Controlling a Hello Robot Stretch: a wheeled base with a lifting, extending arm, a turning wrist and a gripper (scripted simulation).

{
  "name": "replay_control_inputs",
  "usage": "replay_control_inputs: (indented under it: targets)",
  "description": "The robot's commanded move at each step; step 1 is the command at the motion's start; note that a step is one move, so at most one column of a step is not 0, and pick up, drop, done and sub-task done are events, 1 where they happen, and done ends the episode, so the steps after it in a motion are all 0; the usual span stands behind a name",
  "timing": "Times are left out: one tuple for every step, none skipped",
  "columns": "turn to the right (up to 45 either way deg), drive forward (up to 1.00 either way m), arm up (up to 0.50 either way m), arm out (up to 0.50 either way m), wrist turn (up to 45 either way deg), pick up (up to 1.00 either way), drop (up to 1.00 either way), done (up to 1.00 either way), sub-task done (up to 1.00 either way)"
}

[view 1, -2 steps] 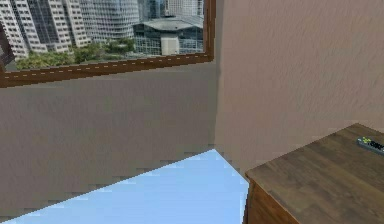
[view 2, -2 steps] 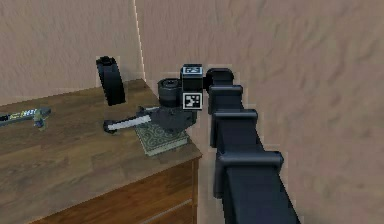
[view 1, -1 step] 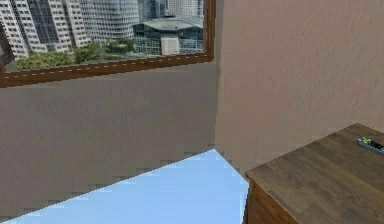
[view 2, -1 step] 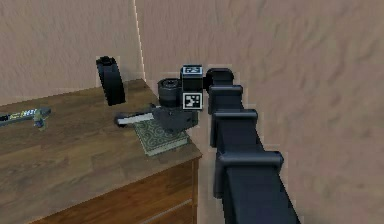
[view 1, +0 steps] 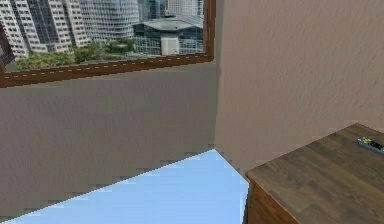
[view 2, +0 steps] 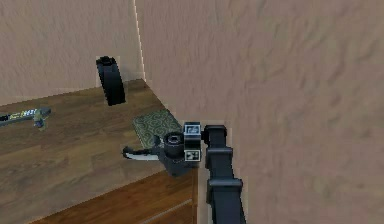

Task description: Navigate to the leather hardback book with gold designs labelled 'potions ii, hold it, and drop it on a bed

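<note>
Judged the step in hand as taking hold of the book (view 2: 152, 126), seen as a flat, mottled green-brown slab lying on the wooden table (view 2: 70, 160) at centre frame of the arm side view, near the table's right-hand edge. Found the gripper (view 2: 135, 152) just below it in the picture, at the end of the arm (view 2: 226, 188), with fingers reaching toward frame left. Could not tell whether over, beside or touching the slab. Could not tell the fingers' state either, nor whether holding anything, given the slab resting on the wood right behind them.

To do this well, judged it best to set the fingers across the slab's shorter span, low and level with the tabletop. Then a straight lift clear of the wood before any turn of the base. Reckoned the table edge near enough for a careless nudge to tip the slab off.

Noted 1 black ring-shaped thing (view 2: 112, 80) standing upright at upper left, well apart, and 1 small grey item (view 2: 26, 117) at far left.

Read the slab's long axis as slantwise, from left of centre down toward the gripper's body, though without certainty. Could not make out spine or facing.
</note>
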Motion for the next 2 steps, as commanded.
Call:
replay_control_inputs:
  targets:
    - [0.0, 0.0, 0.0, 0.0, 0.0, 1.0, 0.0, 0.0, 0.0]
    - [0.0, 0.0, 0.1, 0.0, 0.0, 0.0, 0.0, 0.0, 0.0]
